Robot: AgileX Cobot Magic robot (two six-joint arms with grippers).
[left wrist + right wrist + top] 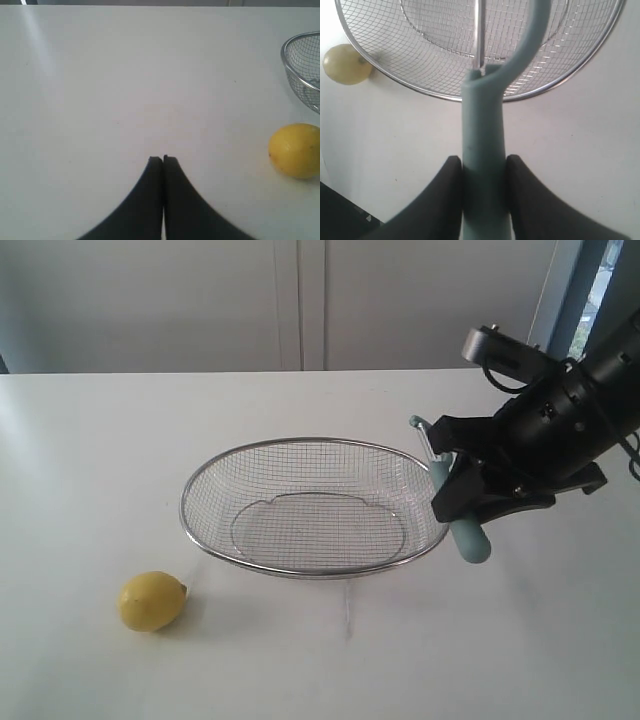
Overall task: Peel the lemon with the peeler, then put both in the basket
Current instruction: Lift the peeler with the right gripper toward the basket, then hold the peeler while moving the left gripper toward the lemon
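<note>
Grips the peeler (482, 125) by its handle in the right gripper (481, 162), head at the basket (183, 508) rim. Holds the left gripper (163, 159) closed and empty. Leaves the lemon (152, 601) on the table (100, 75) near the basket.
</note>
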